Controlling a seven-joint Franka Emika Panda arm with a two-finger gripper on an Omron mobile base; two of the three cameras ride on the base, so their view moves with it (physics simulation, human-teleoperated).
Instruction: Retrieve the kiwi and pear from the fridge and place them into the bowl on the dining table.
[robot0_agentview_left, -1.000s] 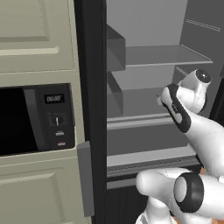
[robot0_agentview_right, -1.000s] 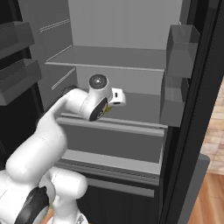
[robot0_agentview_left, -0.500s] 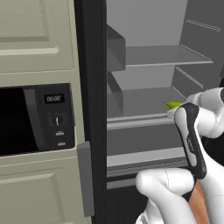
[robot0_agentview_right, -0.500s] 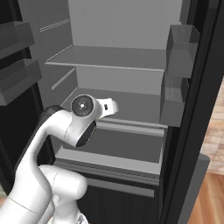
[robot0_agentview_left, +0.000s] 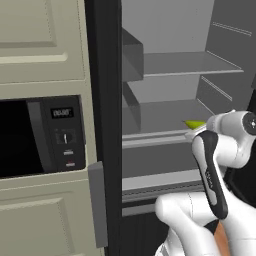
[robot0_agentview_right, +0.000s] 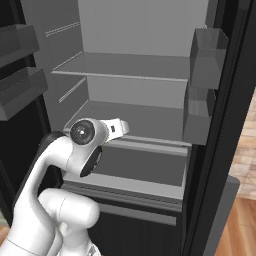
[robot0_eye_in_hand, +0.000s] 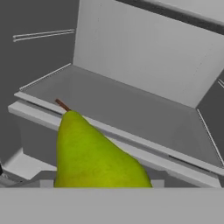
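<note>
Yellow-green pear (robot0_eye_in_hand: 94, 155) up against the pincer, before the fridge (robot0_eye_in_hand: 144, 65) shelf

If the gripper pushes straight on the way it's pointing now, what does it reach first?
Past the pear that sits right at the gripper, the line runs over the front lip of the fridge shelf; the grey back wall looks like the first thing met, though depth is unclear.

Base views flank open fridge (robot0_agentview_left: 165, 100); hand view faces shelves.
</note>
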